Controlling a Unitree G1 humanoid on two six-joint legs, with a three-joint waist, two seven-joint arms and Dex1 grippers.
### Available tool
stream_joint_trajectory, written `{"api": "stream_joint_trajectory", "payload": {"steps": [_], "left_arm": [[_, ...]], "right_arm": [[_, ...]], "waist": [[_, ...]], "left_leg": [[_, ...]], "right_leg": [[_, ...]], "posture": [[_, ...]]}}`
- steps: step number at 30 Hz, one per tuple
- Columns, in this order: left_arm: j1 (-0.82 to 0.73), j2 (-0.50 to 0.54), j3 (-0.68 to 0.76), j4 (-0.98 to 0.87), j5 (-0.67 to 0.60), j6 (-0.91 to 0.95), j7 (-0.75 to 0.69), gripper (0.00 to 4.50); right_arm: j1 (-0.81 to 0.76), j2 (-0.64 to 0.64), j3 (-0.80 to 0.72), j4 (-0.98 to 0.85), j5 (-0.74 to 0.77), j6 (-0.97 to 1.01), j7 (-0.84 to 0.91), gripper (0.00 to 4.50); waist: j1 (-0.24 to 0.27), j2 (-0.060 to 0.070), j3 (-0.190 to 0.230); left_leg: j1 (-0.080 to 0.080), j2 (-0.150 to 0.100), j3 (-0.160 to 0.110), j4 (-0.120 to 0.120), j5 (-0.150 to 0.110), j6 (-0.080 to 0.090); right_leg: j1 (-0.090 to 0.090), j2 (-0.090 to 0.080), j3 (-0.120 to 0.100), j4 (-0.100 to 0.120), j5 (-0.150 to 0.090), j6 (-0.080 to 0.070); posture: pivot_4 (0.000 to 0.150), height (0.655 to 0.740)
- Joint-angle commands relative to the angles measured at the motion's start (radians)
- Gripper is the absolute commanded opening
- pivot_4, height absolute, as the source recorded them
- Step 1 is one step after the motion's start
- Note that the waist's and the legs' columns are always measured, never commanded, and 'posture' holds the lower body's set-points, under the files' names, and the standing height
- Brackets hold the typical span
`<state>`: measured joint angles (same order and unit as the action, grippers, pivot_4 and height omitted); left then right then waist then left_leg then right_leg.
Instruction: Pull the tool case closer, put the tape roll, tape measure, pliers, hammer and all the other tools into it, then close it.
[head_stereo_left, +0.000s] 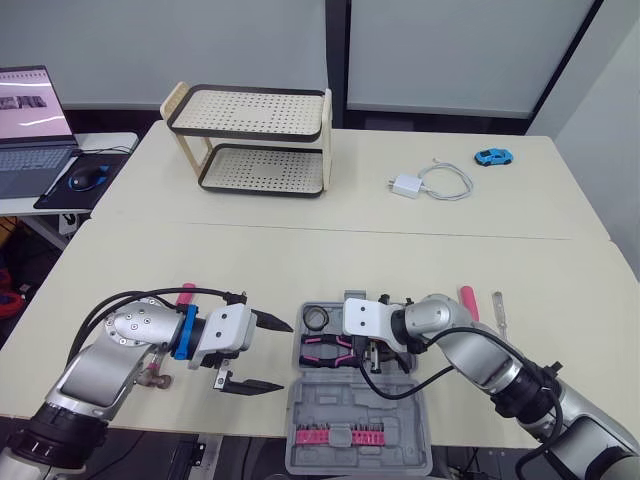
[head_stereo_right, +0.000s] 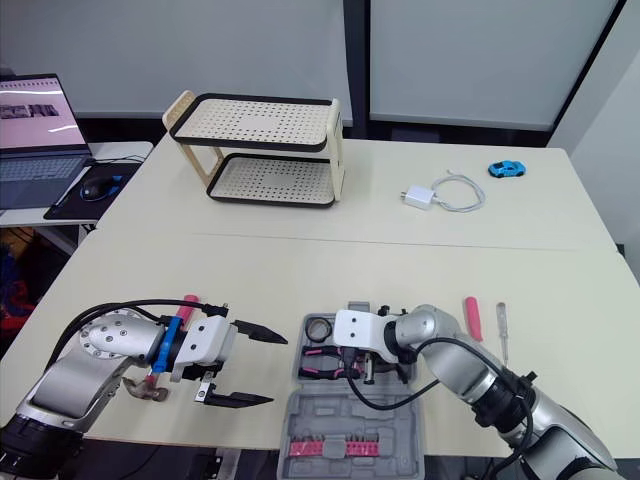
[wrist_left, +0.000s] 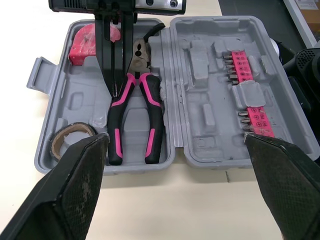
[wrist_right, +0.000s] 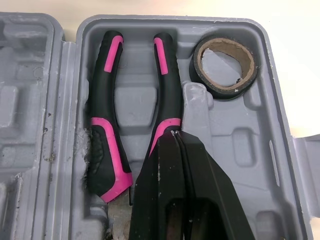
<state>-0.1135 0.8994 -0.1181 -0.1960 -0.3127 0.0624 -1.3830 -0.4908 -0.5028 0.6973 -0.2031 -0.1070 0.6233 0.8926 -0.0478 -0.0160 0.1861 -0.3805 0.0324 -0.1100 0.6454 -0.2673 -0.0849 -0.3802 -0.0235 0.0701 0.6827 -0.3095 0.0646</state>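
Observation:
The grey tool case (head_stereo_left: 400, 420) lies open near the table's front edge. In its tray I see pink-handled pliers (wrist_left: 132, 110), a tape roll (wrist_right: 225, 67) and a pink tape measure (wrist_left: 92, 40). A strip of bits (wrist_left: 250, 95) sits in the lid. My right gripper (wrist_right: 175, 137) is shut, its tips down on one pliers handle. My left gripper (head_stereo_left: 262, 355) stands open just left of the case, holding nothing. The hammer (head_stereo_left: 155, 378) lies under my left arm. Two screwdrivers (head_stereo_left: 468, 300) rest right of the case.
A two-tier perforated rack (head_stereo_left: 255, 140) stands at the back of the table. A white charger with cable (head_stereo_left: 420, 183) and a blue toy car (head_stereo_left: 493, 157) lie at the back right. A laptop (head_stereo_left: 30, 120) and mouse (head_stereo_left: 87, 178) sit on a side desk at left.

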Motion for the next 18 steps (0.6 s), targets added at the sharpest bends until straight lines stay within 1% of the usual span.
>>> {"api": "stream_joint_trajectory", "payload": {"steps": [1, 5, 7, 11, 14, 18], "left_arm": [[0.018, 0.009, 0.032, -0.029, -0.017, 0.001, 0.014, 4.5], [0.034, 0.008, 0.046, -0.029, -0.018, 0.007, 0.033, 4.5], [0.048, 0.007, 0.065, -0.028, -0.022, 0.01, 0.052, 4.5], [0.09, 0.013, 0.115, -0.029, -0.033, 0.03, 0.081, 4.5], [0.133, 0.014, 0.16, -0.029, -0.034, 0.033, 0.105, 4.5], [0.189, 0.0, 0.229, -0.04, -0.058, 0.078, 0.165, 4.5]], "right_arm": [[0.029, -0.016, 0.053, 0.065, -0.05, 0.011, 0.014, 0.03], [0.031, 0.002, 0.043, 0.058, -0.055, -0.038, 0.008, 0.03], [0.023, 0.037, -0.004, 0.035, -0.035, -0.056, -0.018, 0.03], [0.017, 0.05, -0.086, -0.039, 0.004, -0.046, -0.016, 0.03], [0.032, 0.03, -0.135, -0.104, 0.034, -0.038, -0.003, 0.03], [0.07, -0.029, -0.24, -0.229, 0.101, -0.05, 0.023, 0.03]], "waist": [[-0.001, 0.0, 0.0], [-0.002, -0.001, -0.001], [-0.005, -0.001, -0.002], [-0.013, -0.001, -0.001], [-0.01, 0.0, -0.001], [-0.009, 0.0, 0.0]], "left_leg": [[0.0, 0.0, 0.0, 0.0, 0.0, 0.0], [0.001, 0.0, 0.0, 0.0, 0.0, 0.0], [0.001, 0.0, 0.0, 0.0, 0.0, 0.0], [0.001, 0.001, -0.001, 0.0, 0.0, 0.0], [-0.001, 0.001, -0.001, 0.0, 0.0, 0.0], [-0.002, 0.001, -0.001, 0.0, 0.0, 0.0]], "right_leg": [[0.0, 0.0, 0.0, 0.0, 0.0, 0.0], [0.001, 0.0, 0.0, 0.0, 0.0, 0.0], [0.001, 0.0, 0.0, 0.0, 0.0, 0.0], [0.0, 0.001, 0.0, 0.0, 0.0, -0.001], [-0.001, 0.001, 0.0, 0.0, 0.0, -0.001], [-0.001, 0.001, 0.0, -0.001, 0.0, -0.001]], "posture": [[0.15, 0.735], [0.15, 0.735], [0.15, 0.735], [0.15, 0.735], [0.15, 0.735], [0.15, 0.735]]}}
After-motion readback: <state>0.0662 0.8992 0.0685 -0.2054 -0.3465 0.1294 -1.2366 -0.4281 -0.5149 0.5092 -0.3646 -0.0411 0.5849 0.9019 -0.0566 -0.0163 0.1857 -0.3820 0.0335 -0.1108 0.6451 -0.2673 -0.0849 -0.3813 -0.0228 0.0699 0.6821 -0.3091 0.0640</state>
